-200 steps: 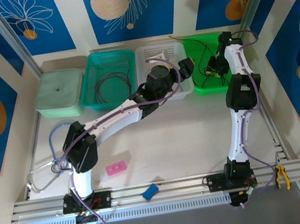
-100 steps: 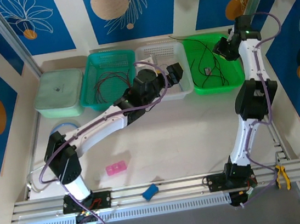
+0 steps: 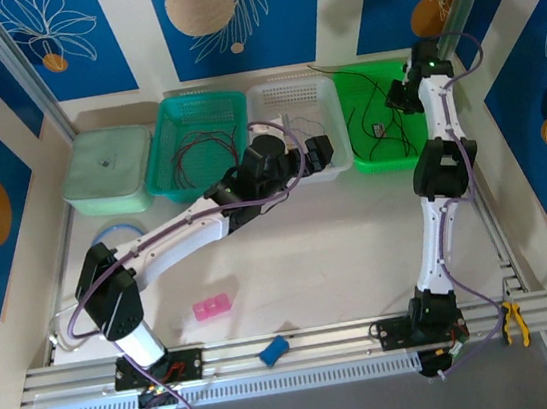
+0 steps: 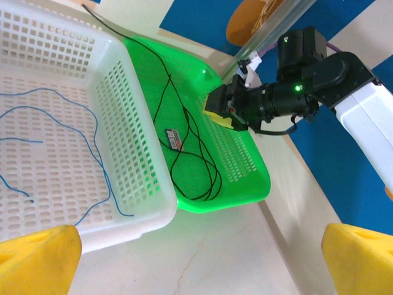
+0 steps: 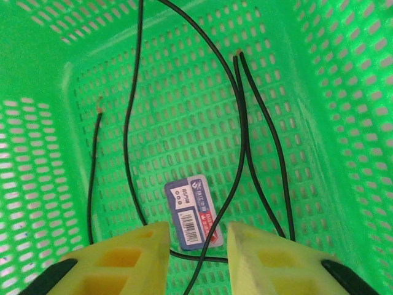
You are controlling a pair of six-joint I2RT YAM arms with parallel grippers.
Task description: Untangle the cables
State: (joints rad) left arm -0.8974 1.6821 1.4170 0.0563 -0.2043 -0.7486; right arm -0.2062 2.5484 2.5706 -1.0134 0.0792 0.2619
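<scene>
right pincer [image 5: 198, 238] hangs inside the green basket [image 5: 37, 123], pads a little apart, clamped on nothing. black cables [image 5: 244, 144] lie loose on the basket floor below and ahead of me; one strand runs down into the gap between my pads, beside a white barcode label [image 5: 190, 212]; touching or not, cannot tell. left pincer [image 4: 199, 255] spread wide, over the near rim of the white basket [image 4: 116, 104], blue cables [image 4: 101, 161] inside it. red cables [image 3: 187, 160] in the teal basket [image 3: 160, 144], further left

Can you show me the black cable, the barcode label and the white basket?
Black cable [image 5: 244, 132]: right wrist view, midway along one strand.
Label [image 5: 192, 212]: right wrist view, its middle.
White basket [image 4: 135, 135]: left wrist view, its side wall.
</scene>
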